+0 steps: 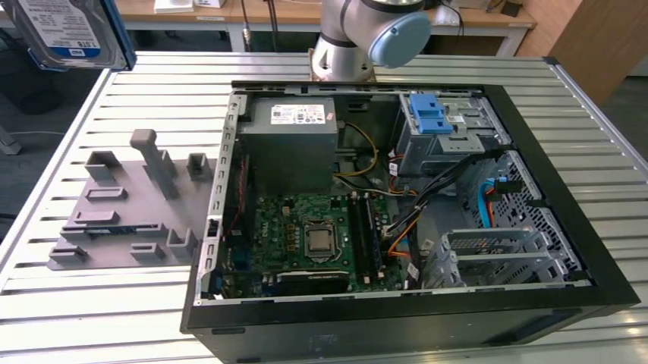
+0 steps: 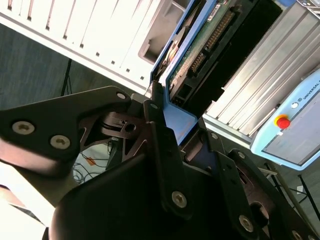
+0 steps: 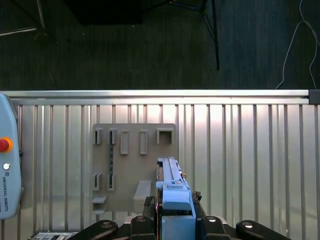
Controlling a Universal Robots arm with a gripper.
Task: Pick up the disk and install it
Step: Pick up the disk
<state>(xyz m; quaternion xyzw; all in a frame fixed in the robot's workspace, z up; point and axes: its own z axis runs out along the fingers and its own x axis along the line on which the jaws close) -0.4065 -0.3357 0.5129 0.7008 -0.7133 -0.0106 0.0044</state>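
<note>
**Disk.** The disk is held in the air at the upper corner of the exterior view's left. It is clear of the slatted metal table, with its white-and-blue label facing the camera. It is well apart from the open computer case.

**Grip.** In the first wrist view the disk is edge-on, blue carrier uppermost, and the gripper is clamped on it from both sides. In the second wrist view the black fingers press against the carrier. The disk's green circuit board and connector row face that camera.

**Surroundings.**
- A grey fixture plate with upright holders lies flat on the table, just beside the case on the exterior view's left.
- Inside the case, a grey power-supply box sits above the motherboard.
- A grey metal cage with blue latches stands in the far corner on the exterior view's right.

**Obstructions.** Black and orange cables run loose between the motherboard and the cage, and some cross just in front of the cage.

**Other.** A teach pendant rests on the table edge.
</note>
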